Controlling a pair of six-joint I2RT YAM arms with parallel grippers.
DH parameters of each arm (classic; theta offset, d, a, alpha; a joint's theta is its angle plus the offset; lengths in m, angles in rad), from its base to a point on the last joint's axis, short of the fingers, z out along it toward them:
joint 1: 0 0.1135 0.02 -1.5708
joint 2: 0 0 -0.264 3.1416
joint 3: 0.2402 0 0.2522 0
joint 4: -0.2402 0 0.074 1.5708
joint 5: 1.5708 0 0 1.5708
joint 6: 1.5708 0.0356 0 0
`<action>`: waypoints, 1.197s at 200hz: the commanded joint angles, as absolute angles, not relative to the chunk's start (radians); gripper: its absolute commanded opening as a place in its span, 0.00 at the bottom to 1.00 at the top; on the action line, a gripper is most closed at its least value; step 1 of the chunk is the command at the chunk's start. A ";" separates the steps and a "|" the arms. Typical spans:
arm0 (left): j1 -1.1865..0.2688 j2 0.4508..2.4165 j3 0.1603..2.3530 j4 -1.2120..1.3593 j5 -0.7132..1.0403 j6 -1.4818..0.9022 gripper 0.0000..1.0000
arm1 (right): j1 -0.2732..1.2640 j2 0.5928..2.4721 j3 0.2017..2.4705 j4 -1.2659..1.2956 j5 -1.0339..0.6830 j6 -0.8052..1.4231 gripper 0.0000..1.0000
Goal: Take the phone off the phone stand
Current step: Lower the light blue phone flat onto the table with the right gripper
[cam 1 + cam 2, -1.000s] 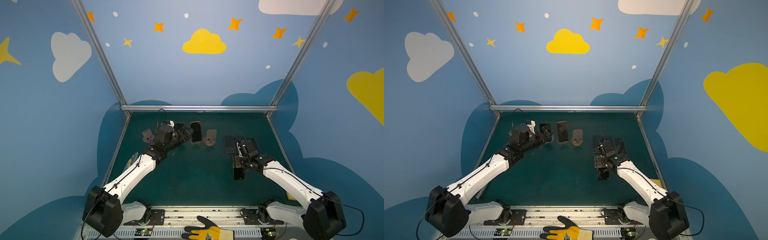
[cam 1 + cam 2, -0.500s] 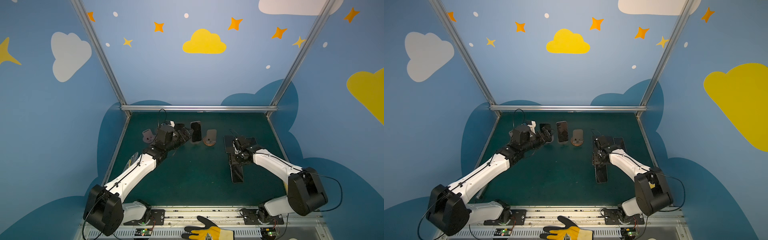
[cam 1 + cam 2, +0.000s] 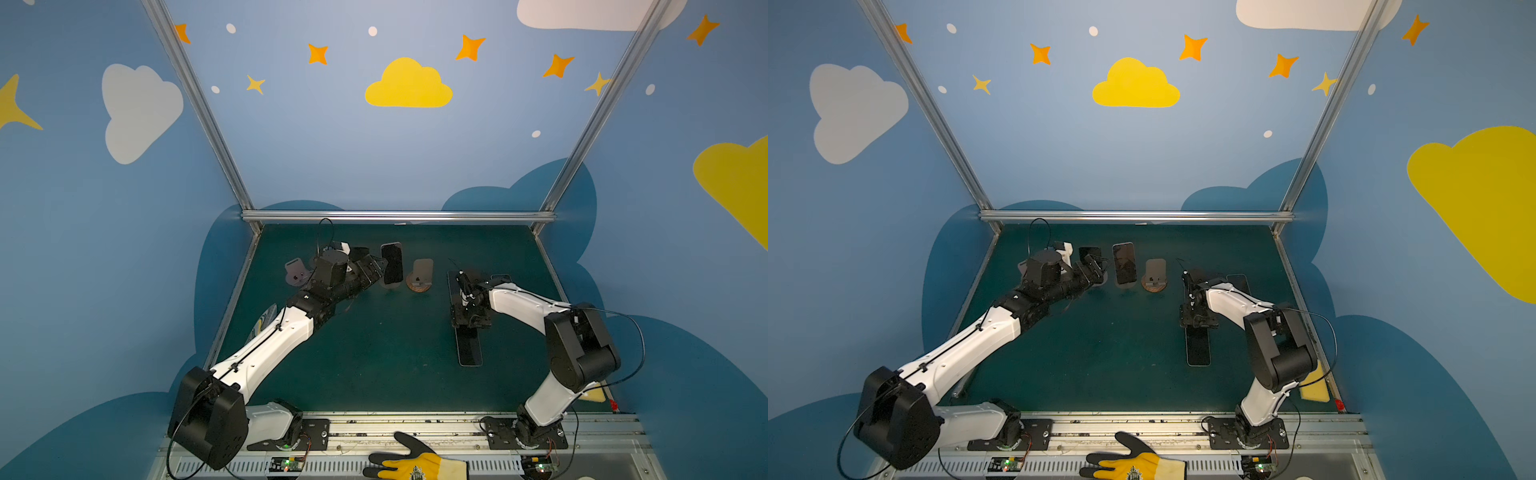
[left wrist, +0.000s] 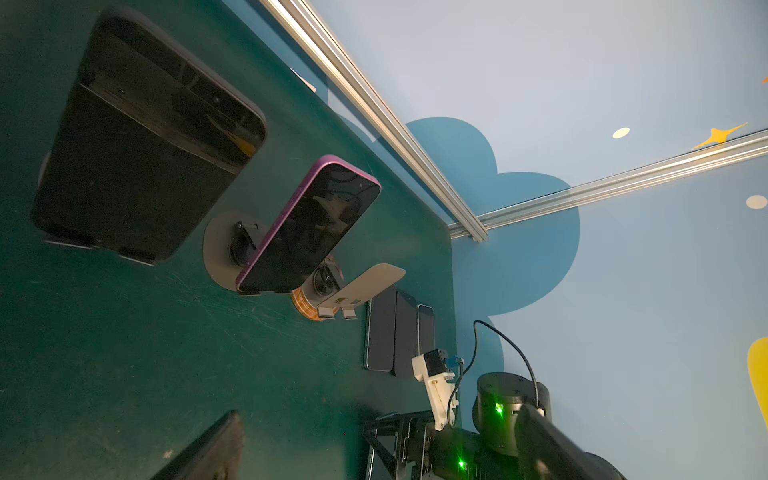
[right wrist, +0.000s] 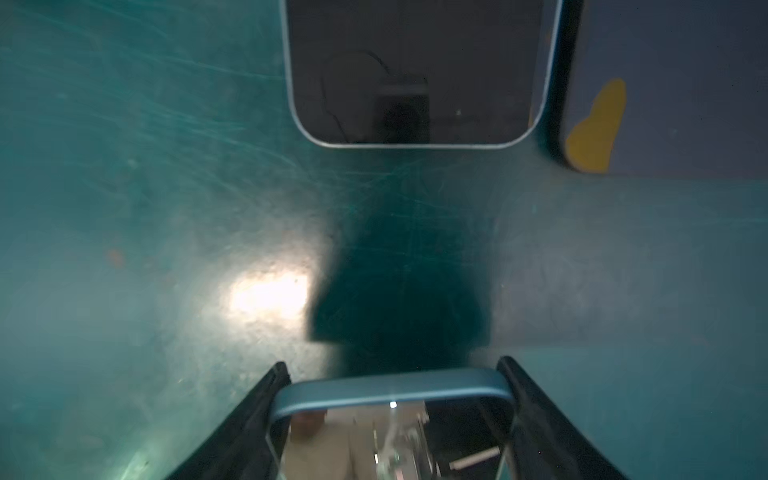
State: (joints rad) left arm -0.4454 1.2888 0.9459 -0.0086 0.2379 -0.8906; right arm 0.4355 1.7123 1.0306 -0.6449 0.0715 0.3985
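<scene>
Phone done: blue phone, gripped by right jaws
Phone left: purple phone, mounted beside empty stand
Left jaws: open

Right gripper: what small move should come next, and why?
Probably lower the blue-edged phone onto the green mat before releasing. The right gripper is shut on its sides, bare mat lies below, and a silver-edged phone lies flat just ahead.

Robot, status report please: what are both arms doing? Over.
Left end effector open, beside black phone on stand. Right end effector shut on blue-edged phone. No obstruction seen.
</scene>
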 commanded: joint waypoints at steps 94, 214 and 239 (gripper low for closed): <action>-0.448 1.288 0.968 -0.015 0.232 -0.869 1.00 | 0.459 1.812 1.116 -0.673 0.197 0.412 0.67; -0.450 1.276 0.971 -0.013 0.240 -0.867 1.00 | 0.454 1.876 1.171 -0.697 0.208 0.411 0.71; -0.450 1.276 0.971 -0.015 0.235 -0.863 1.00 | 0.448 1.890 1.184 -0.719 0.207 0.417 0.72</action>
